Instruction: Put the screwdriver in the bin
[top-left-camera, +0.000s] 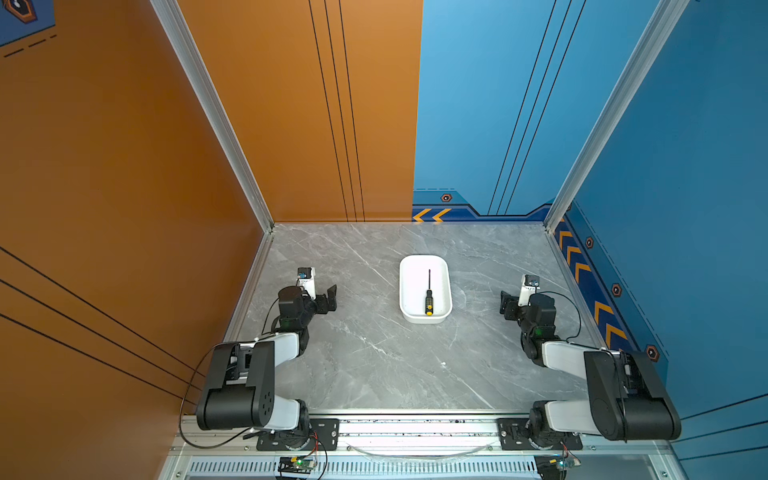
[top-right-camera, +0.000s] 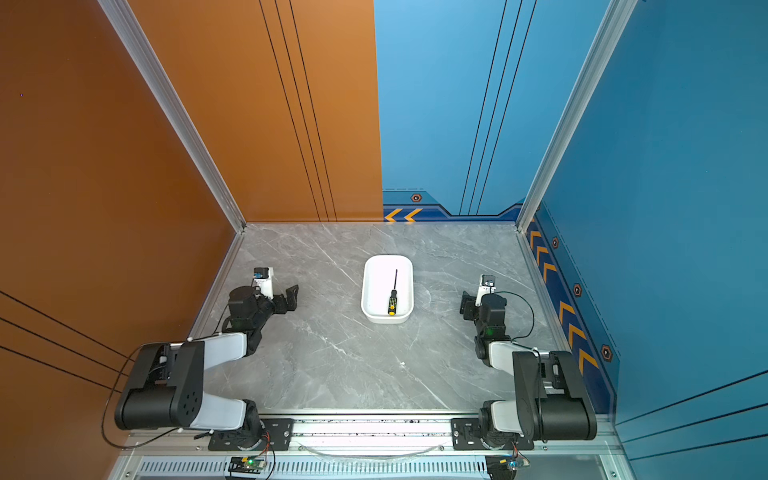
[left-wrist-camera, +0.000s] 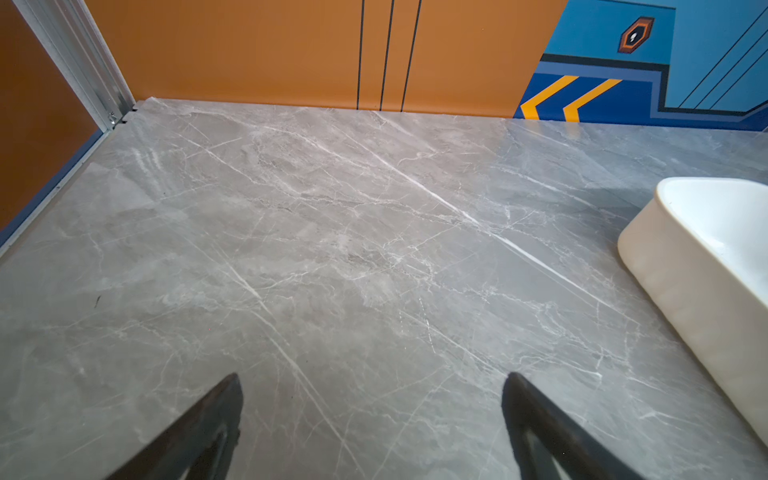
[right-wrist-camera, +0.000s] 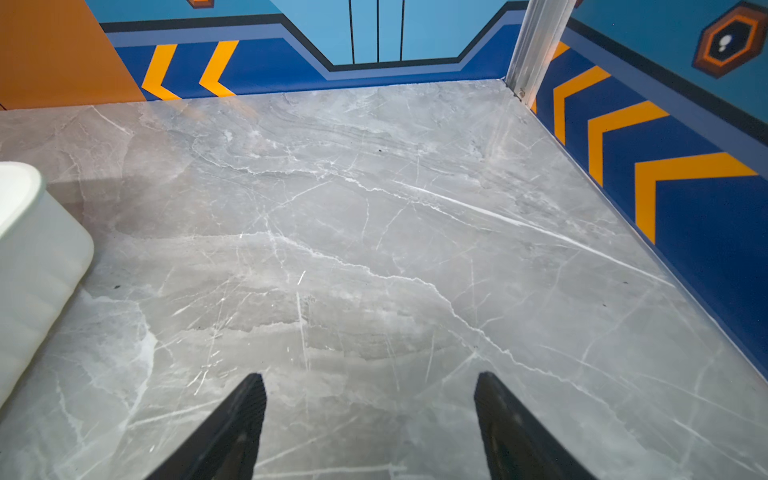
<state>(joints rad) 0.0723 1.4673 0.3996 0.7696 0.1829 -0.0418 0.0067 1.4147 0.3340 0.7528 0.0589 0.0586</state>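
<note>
Screwdriver (top-left-camera: 429, 297) lies inside the bin (top-left-camera: 402, 291), handle at the near end, so I judge the job done. Both the left tool (left-wrist-camera: 372, 380) and right tool (right-wrist-camera: 370, 380) stand spread, empty. Risk: my careless sweep nudging the bin across the slick marble desk (top-left-camera: 374, 361); orange wall (top-left-camera: 270, 104) left, blue wall (top-left-camera: 478, 104) right

The screwdriver (top-left-camera: 429, 297) lay lengthwise in the bin (top-left-camera: 441, 279), handle toward the front edge of the table (top-left-camera: 374, 357), the bin about midway between its side edges, with the left gripper (top-left-camera: 328, 298) and right gripper (top-left-camera: 505, 305) flanking it, well apart.
</note>
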